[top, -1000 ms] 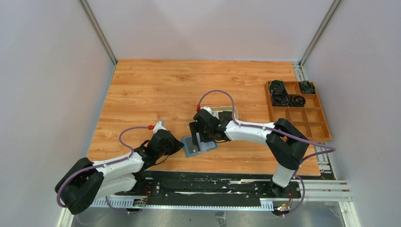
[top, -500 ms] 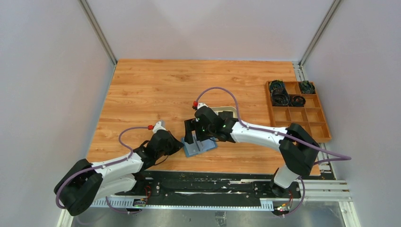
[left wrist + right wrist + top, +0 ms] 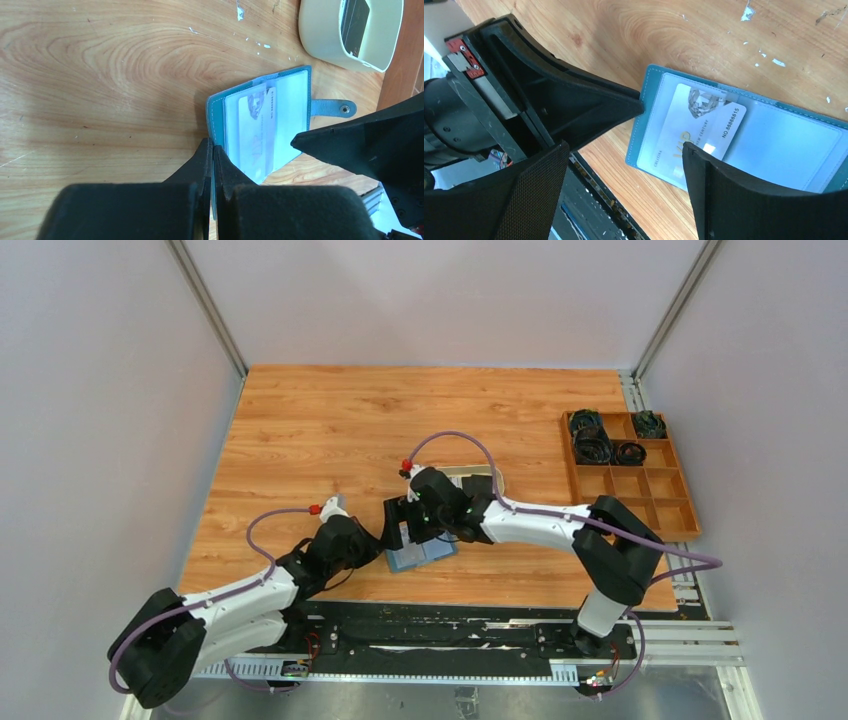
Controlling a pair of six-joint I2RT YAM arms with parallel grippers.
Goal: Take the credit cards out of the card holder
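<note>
The right gripper (image 3: 624, 150) hung with its jaws spread wide, nothing between them, just above the open card holder (image 3: 774, 140). One finger pad (image 3: 734, 200) covered the near end of a whitish credit card (image 3: 701, 125). The card sat skewed under the clear sleeve. Its long axis ran roughly toward the worktop's near edge, parallel to the edge held by the left arm. The left gripper (image 3: 213, 150) was clenched on the holder's teal edge, pinning it flat on the wood close to the near edge, about mid-width. So the card lay directly under the free right gripper — that arm looked the one to draw it. I judged the pull would go across the card's width, away from the clamped edge. Past the holder, toward the far edge, stood the beige tray (image 3: 320, 40) with a dark card (image 3: 356, 22) already inside.
</note>
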